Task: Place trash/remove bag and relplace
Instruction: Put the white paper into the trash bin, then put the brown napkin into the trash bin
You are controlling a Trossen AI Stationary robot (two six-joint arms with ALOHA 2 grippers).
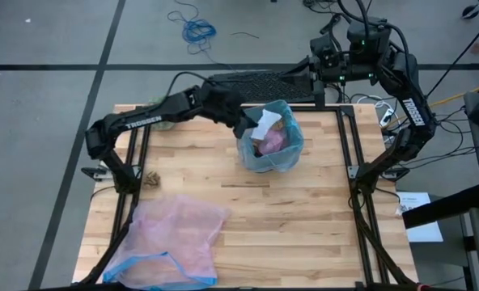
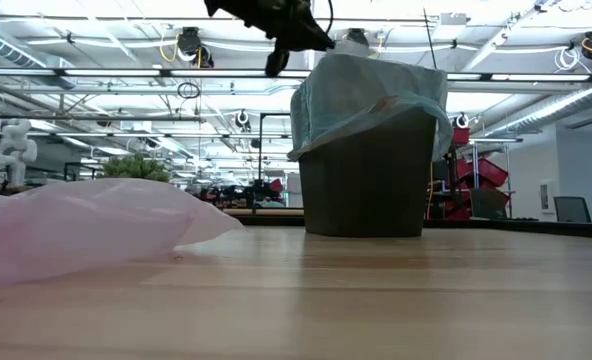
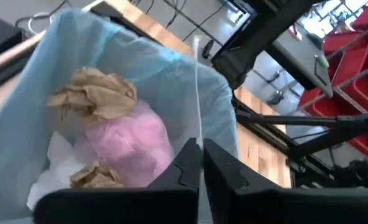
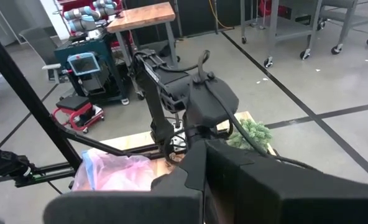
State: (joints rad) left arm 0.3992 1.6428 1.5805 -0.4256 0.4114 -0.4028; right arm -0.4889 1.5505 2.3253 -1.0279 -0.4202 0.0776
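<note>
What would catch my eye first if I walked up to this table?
Probably the brown bin lined with a blue bag near the table's back middle, with brown, white and pink trash inside. The left gripper hovers at the bag's rim, fingers shut. A big pink bag lies flat at the front left.

The bin (image 2: 364,180) hides behind the bag (image 1: 269,137) from above; only its dark wall shows at table height. Trash (image 3: 100,93) lies partly buried under the pink wad (image 3: 129,138). The pink bag (image 1: 173,241) runs off the near table edge. The left gripper (image 3: 201,163) covers part of the bag rim. The right gripper's fingertips are in view.
</note>
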